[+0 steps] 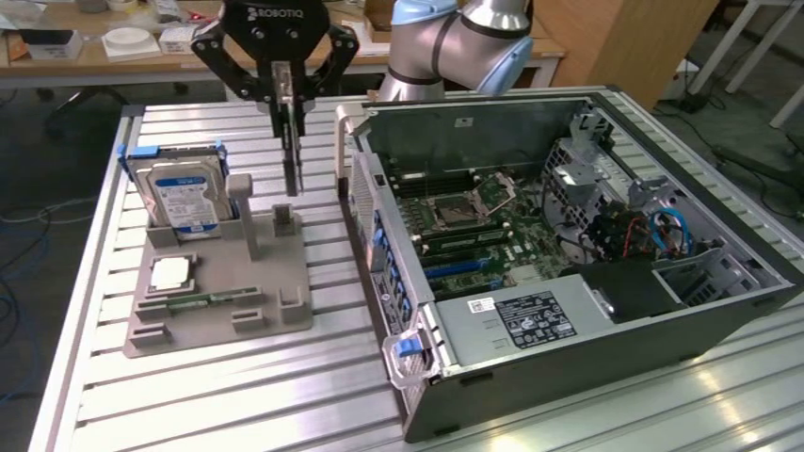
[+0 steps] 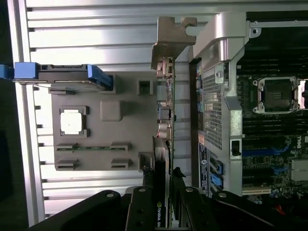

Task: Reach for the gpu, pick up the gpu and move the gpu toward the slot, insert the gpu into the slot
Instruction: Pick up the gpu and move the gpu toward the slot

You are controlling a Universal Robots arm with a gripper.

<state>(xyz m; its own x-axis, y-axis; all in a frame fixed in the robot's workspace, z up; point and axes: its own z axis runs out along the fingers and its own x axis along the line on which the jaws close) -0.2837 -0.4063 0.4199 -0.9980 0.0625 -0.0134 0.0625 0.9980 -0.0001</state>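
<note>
Gripper (image 1: 292,92) tight on gpu (image 1: 293,155) — aloft beside case (image 1: 566,377)

Bright, even light from above. The ribbed metal tabletop (image 1: 188,395) glares white along its near edge in the exterior view and washes out in the wrist view, where the hand (image 2: 163,175) sits dark and soft.

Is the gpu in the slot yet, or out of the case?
Out. The gpu hangs upright, clamped in the gripper, above the gray holder, outside the open case.
</note>
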